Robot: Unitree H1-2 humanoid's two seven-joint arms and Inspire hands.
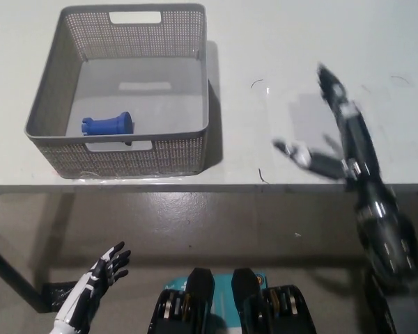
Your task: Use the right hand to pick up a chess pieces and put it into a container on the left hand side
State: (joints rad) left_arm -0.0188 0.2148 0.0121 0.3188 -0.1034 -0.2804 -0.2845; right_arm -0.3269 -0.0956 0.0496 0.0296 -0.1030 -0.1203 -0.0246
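Observation:
A blue chess piece (108, 125) lies on its side on the floor of the grey mesh basket (195, 83), near its front left corner. My black right hand (333, 139) hovers over the white table at the right, well away from the basket, its fingers spread and holding nothing; it is motion-blurred. My white left hand (96, 278) hangs below table level at the lower left, fingers apart and empty.
The white table (279, 49) carries the basket at its left half. Its front edge runs across the picture at mid height, with grey floor below. A dark table leg shows at the bottom left.

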